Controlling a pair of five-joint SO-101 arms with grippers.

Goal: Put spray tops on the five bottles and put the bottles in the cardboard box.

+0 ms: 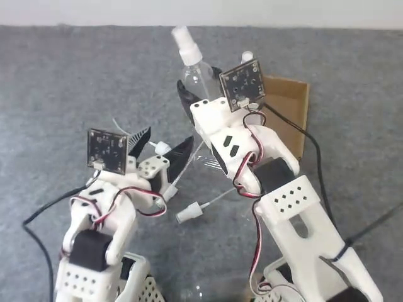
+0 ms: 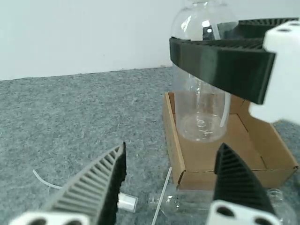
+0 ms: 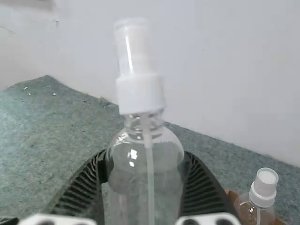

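Observation:
My right gripper (image 1: 199,85) is shut on a clear bottle (image 1: 192,70) that carries a white spray top (image 3: 139,87). The bottle hangs upright to the left of the cardboard box (image 2: 220,161). Another capped bottle (image 3: 258,199) stands in the box. My left gripper (image 1: 168,137) stands open well above the mat. A loose spray top (image 2: 127,202) and a clear bottle (image 2: 187,204) lying on its side are just beyond its fingertips. A second loose spray top (image 1: 189,212) with its tube lies between the two arms.
The thin tube of a loose spray top lies on the grey mat (image 1: 63,88) to the left. A clear bottle (image 1: 201,293) rests at the near edge between the arm bases. The far left of the mat is open.

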